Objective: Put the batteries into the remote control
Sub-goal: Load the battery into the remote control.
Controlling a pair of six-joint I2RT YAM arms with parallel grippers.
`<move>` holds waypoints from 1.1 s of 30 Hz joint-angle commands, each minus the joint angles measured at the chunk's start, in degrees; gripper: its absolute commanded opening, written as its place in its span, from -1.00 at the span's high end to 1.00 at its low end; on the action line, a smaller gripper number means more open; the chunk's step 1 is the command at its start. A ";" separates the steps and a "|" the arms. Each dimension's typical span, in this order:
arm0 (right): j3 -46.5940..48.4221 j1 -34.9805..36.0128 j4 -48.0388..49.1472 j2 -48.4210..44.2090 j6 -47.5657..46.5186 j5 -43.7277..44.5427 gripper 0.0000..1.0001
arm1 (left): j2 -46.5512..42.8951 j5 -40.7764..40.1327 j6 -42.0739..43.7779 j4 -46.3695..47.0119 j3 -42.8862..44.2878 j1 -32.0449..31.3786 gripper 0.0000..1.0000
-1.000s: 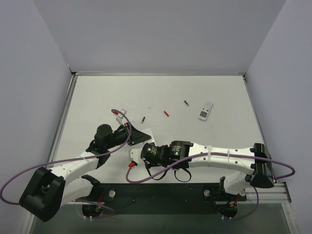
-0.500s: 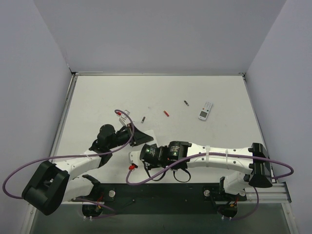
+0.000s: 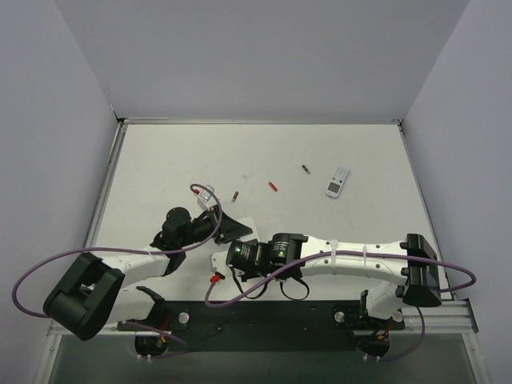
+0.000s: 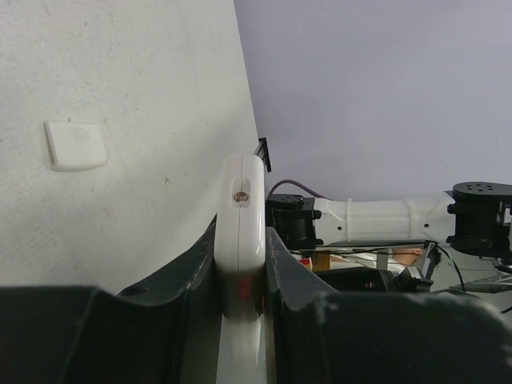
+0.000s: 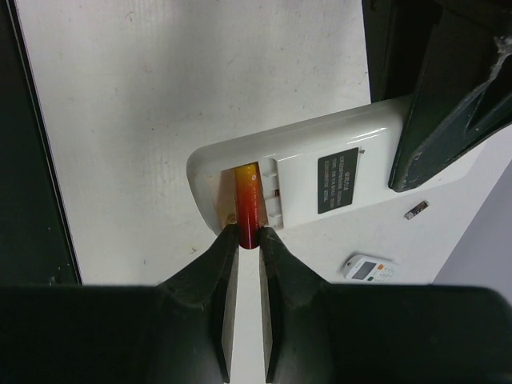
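Observation:
The remote control (image 5: 304, 172) is held back-up with its white back, black label and open battery bay showing. My left gripper (image 4: 242, 240) is shut on it edge-on; its dark fingers (image 5: 436, 120) clamp the remote's far end. My right gripper (image 5: 249, 236) is shut on a red battery (image 5: 247, 200) whose far end lies in the bay. From the top view both grippers (image 3: 232, 228) (image 3: 222, 258) meet at the near middle over the remote (image 3: 217, 257). A second red battery (image 3: 274, 186) lies loose on the table further back.
A small white cover piece (image 4: 76, 144) lies on the table to the left. Two dark cylinders (image 3: 235, 195) (image 3: 305, 169) and a white-faced remote (image 3: 338, 182) lie further back. Purple cables loop near both arms. Grey walls enclose the table.
Both grippers have hardly moved, still joined at the remote. The left arm's base link has swung right. Both grips hold.

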 commanded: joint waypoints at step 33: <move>3.29 0.19 -2.60 0.21 -0.53 -0.77 0.22 | 3.66 0.58 -10.54 14.78 -3.32 -0.59 1.00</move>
